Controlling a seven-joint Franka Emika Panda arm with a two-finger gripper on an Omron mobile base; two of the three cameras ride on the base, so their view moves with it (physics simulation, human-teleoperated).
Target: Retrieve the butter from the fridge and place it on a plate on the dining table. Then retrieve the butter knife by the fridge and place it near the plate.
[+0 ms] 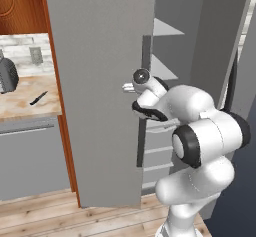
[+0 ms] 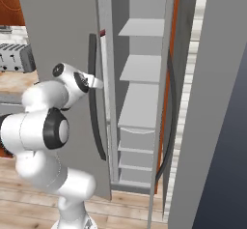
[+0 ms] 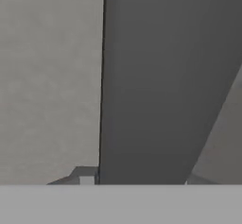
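You see the fridge (image 1: 100,81) in flat mid-grey at the centre of the left base view, with a dark charcoal curved handle (image 2: 95,107) and pale grey inner shelves (image 2: 140,68). At left, the counter (image 1: 25,101) is beige-and-tan marbled, and the butter knife (image 1: 38,98) on it looks black. The cabinet (image 1: 20,6) at upper left is reddish-brown wood; the floor (image 1: 50,216) is light wooden planks.

fridge (image 1: 100,81) door ajar, knife (image 1: 38,98) on counter (image 1: 20,106)
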